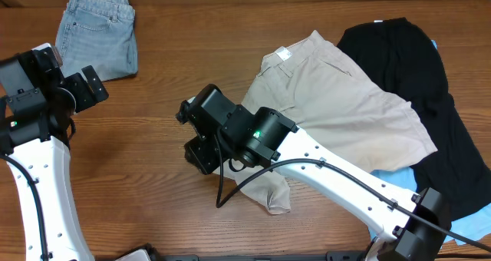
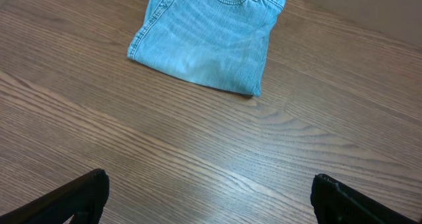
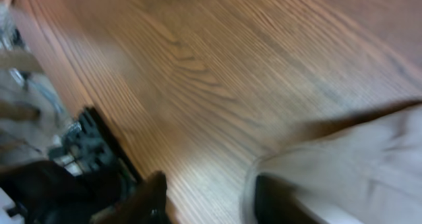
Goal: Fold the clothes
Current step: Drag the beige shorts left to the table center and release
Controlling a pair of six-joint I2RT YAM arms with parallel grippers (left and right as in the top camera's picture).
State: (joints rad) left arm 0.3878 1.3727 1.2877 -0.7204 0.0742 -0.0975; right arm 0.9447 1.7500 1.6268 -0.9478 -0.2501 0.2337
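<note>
The wood-grain brown desk [image 1: 153, 192] carries four pieces of cloth. At its far left corner lie the pale-blue denim shorts [image 1: 96, 34], folded into a compact rectangle with the waistband toward the far edge and the long axis running near to far. They lie ahead of my left jaws, which hang wide open over bare wood, well short of the denim and holding nothing.

The large pale beige cotton shorts [image 1: 345, 107] are spread right of centre. They lie on a diagonal, with the waistband at the upper left and the leg fanning out toward the lower right. The weave is smooth and softly creased. A crumpled flap reaches down toward the near edge, and my white right arm [image 1: 337, 176] crosses over it.

A black garment [image 1: 430, 100] is heaped along the right side, touching the beige leg. A light-blue cloth [image 1: 391, 180] peeks out beneath both.

My right jaws sit at the beige shorts' left edge. In the blurred wrist view they stand apart with bare wood between them and beige fabric beside one finger.
</note>
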